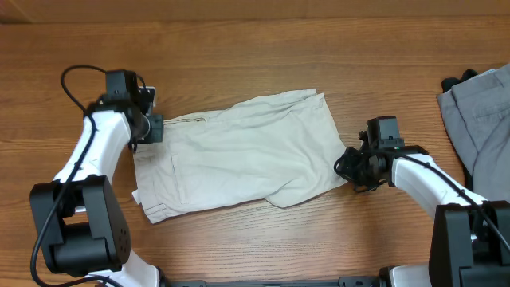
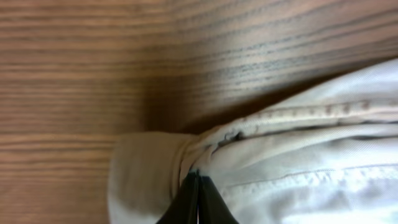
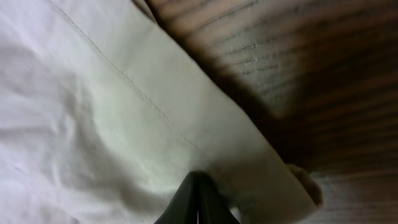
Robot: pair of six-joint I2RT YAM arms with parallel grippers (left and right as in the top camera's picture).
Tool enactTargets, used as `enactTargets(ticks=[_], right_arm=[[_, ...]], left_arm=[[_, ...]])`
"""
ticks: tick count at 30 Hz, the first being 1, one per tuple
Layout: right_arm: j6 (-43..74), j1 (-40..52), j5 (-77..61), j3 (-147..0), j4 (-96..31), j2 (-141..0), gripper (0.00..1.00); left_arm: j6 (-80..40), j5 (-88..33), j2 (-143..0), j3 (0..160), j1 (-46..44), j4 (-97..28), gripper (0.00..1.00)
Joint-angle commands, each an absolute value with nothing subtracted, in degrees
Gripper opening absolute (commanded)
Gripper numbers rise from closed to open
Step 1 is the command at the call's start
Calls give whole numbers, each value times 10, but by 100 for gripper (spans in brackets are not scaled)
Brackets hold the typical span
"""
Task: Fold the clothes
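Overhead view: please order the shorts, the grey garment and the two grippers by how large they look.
1. shorts
2. grey garment, partly cut off by the frame edge
3. left gripper and right gripper: these look alike, so I do not rank them.

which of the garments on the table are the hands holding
The cream shorts in the middle: the left hand is empty and the right hand pinches one end. The grey garment at the overhead view's right edge lies untouched.
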State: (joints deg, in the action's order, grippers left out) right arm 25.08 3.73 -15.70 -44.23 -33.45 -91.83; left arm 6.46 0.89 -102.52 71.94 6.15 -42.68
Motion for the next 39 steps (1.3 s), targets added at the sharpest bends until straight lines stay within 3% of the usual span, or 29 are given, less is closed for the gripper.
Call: enactTargets(ticks=[1,5,8,10,11,14,18,25,30,39], right_arm=[[222,28,-161,-478,-367,-914,4],[194,31,-171,-529,-426,-872,9],[161,42,-208,-542,-438,-851,28],[145,49,-232,-542,-438,-846,49],[130,53,-247,-542,-438,-846,55],[97,57,-273,-542,-438,-846,61],[86,57,-300,-542,-441,-846,62],[58,57,-363,-542,-442,-843,69],[55,57,-370,-542,-449,-831,73],[55,57,-370,-542,-451,-826,74]], left_arm=[[49,31,-1029,812,67,-476,16],[-23,36,-1029,904,84,-572,32],[-63,3,-1029,937,102,-635,61],[-87,-35,-1030,937,116,-674,73],[-98,-60,-1030,931,128,-699,75],[-127,-88,-1030,904,161,-729,78],[-129,-152,-1030,846,231,-741,72],[-48,-308,-1030,666,350,-621,75],[-25,-380,-1030,571,361,-497,92],[-12,-385,-1030,479,352,-382,91]])
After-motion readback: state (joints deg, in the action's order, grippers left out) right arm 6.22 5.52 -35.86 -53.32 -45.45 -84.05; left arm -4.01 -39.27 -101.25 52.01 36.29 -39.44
